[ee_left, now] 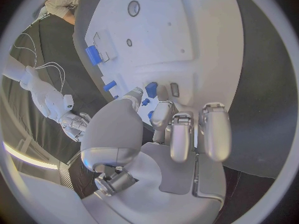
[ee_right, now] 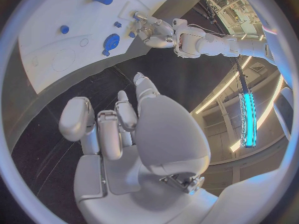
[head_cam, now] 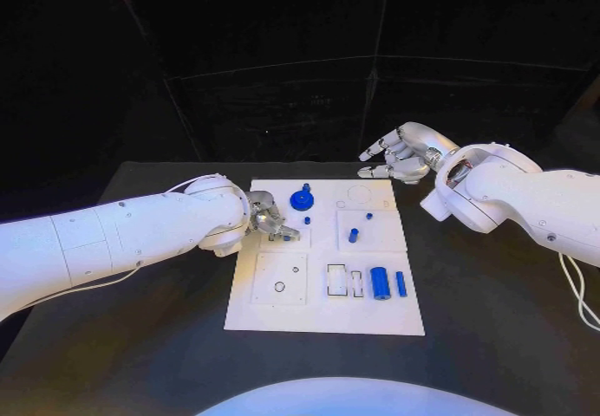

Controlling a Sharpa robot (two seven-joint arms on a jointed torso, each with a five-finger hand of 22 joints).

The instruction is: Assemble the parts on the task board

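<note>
On my left, the left hand [head_cam: 269,218] sits over the left edge of the task board [head_cam: 325,319], fingers curled down toward the plate; in the left wrist view the fingertips [ee_left: 151,89] reach to a small blue part [ee_left: 145,102], but I cannot tell whether they actually pinch it. Just right of that hand, a round blue knob-shaped part [head_cam: 302,200] stands near the board's far edge, with a tiny blue peg [head_cam: 308,220] just below it. Toward the middle I see another small blue peg [head_cam: 354,234] in a square recess. Nearer me, a thick blue cylinder [head_cam: 379,282] and a thinner blue pin [head_cam: 401,283] lie side by side, next to a rectangular slot. On the far right, the right hand [head_cam: 390,158] hovers past the board's far right corner, off the plate, fingers loosely apart and holding nothing.
</note>
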